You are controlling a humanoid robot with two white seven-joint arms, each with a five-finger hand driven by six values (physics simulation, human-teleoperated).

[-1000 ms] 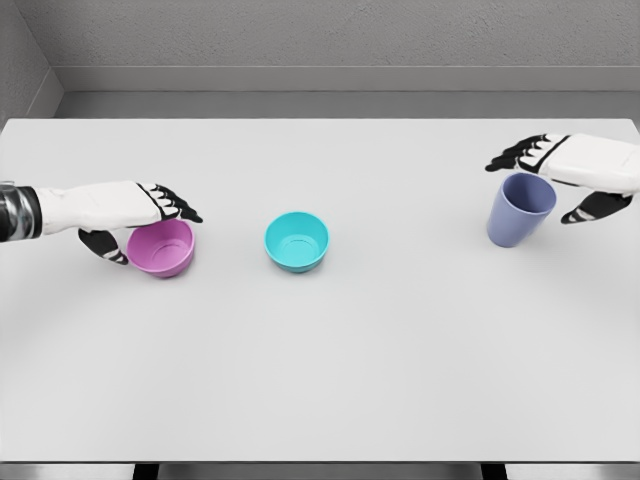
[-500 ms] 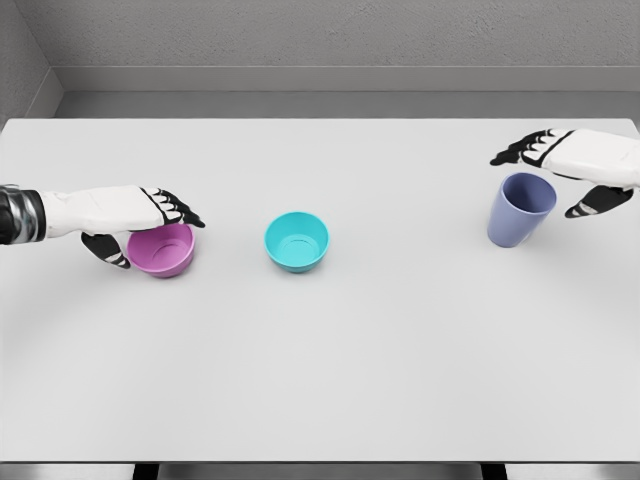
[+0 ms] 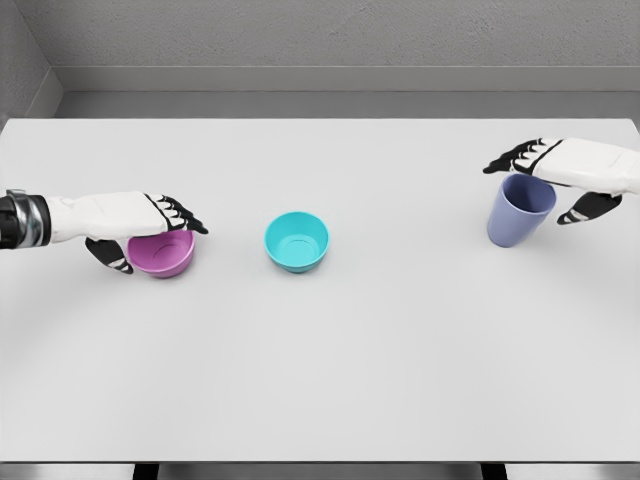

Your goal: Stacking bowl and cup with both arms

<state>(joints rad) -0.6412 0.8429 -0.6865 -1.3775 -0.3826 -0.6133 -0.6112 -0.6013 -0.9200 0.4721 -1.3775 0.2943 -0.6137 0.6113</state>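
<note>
Bowls and a cup stand on the white tabletop (image 3: 320,370), all upright and all with nothing inside. The pink bowl (image 3: 162,256) sits toward the left edge, a shallow rounded dish in a purplish pink, its rim partly covered from above. The teal bowl (image 3: 297,242) stands near the middle of the tabletop, well apart from the pink one, with a plain smooth inside and a flat bottom showing. The blue cup (image 3: 518,211) is toward the right edge, a taller periwinkle tumbler that narrows slightly to its base.

The left hand (image 3: 135,225) comes in from the left edge and lies over the pink bowl, its fingers (image 3: 180,213) stretched across the rim while the thumb hooks down the near left wall; whether it truly clamps the bowl cannot be told. The right hand (image 3: 560,175) hangs over the cup's rim, fingers apart and spread either side, not closed on it.
</note>
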